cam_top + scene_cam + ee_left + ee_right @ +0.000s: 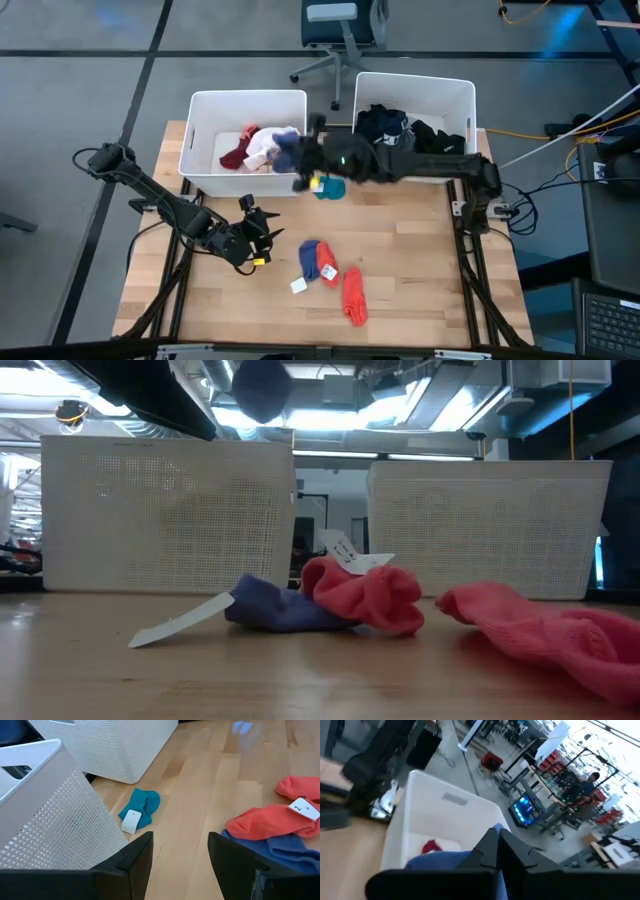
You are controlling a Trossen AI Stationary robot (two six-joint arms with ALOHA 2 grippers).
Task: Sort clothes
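My right gripper reaches across the front of the right bin to the front edge of the left bin, its fingers pinched tight on a blue garment that hangs over that bin's rim. Inside the left bin lie a maroon piece and a white piece; the right bin holds a heap of black clothes. A teal sock with a white tag lies on the table just in front of the bins, under my right arm. My left gripper waits low over the table's left side, fingers partly open and empty. Near it lie a blue sock, a red sock against it, and another red sock just beyond.
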